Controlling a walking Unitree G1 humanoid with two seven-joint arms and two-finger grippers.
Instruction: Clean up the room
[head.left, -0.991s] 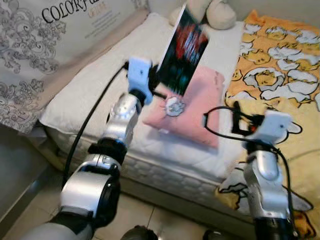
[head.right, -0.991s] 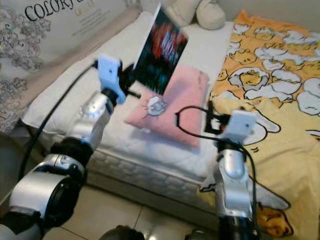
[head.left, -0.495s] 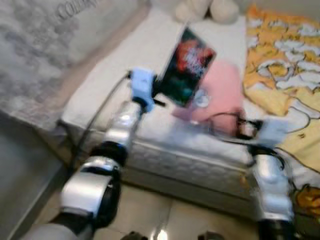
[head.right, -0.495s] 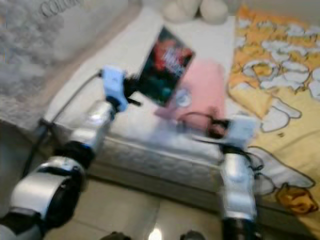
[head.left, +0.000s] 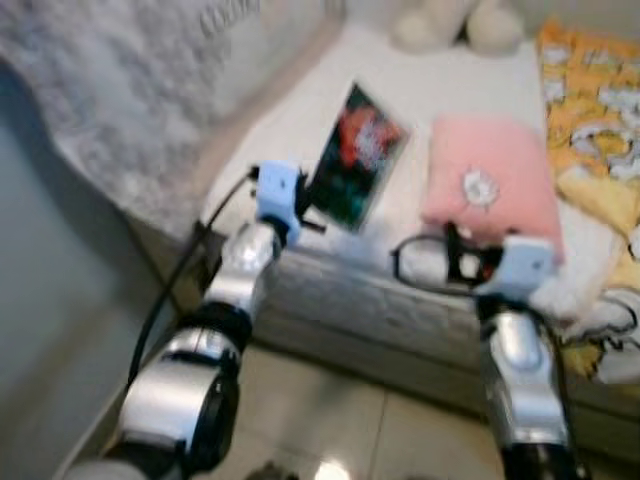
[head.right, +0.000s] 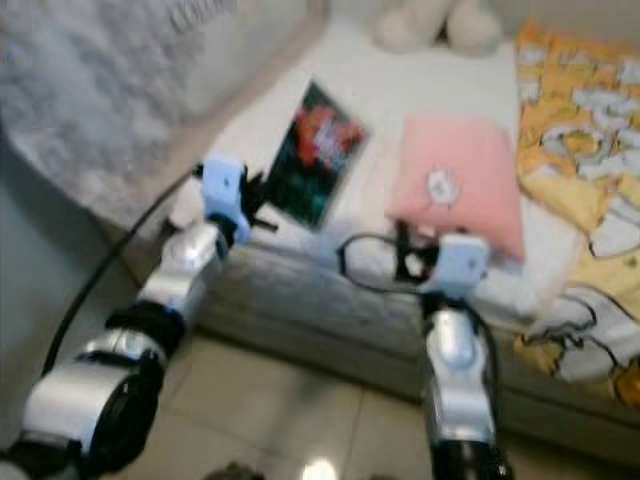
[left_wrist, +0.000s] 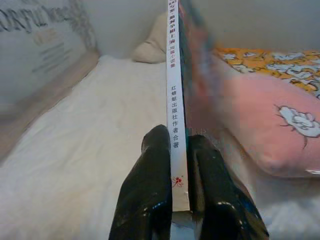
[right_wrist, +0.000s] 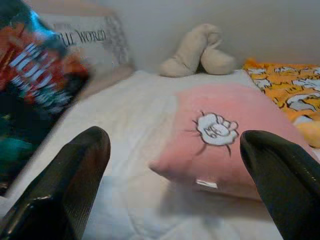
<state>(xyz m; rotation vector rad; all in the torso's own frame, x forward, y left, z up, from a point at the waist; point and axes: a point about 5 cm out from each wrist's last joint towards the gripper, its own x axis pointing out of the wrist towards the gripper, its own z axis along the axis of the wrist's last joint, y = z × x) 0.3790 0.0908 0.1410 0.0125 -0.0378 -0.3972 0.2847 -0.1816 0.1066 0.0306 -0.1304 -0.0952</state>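
You're looking at a bed (head.left: 300, 100) with a white quilted mattress, pushed up against a grey patterned panel (head.left: 120, 90) with lettering on it, and pale floor tiles (head.left: 330, 420) run along its near edge. The head views are pretty blurry, so don't expect fine detail.

Your left gripper (left_wrist: 172, 200) is clamped on a book (head.left: 355, 158), fingers (left_wrist: 150, 195) pressed tight to either side of the white spine down near its bottom end. The wrist view looks straight along that spine, which has printed characters running along it. From the head camera the book stands up tilted above the near part of the mattress, its dark cover with red and teal artwork facing you. Its lower edge is held clear of the bed.

Your right gripper (right_wrist: 175, 175) is spread wide with nothing in it, hanging at the bed's near edge and pointing at a pink pillow (head.left: 490, 185) with a small white cartoon patch. The pillow lies flat on the mattress just to the right of the book.

Further right there's an orange and yellow cartoon blanket (head.left: 590, 110) covering that side of the bed. At the far end a beige plush toy (right_wrist: 197, 50) sits against the wall
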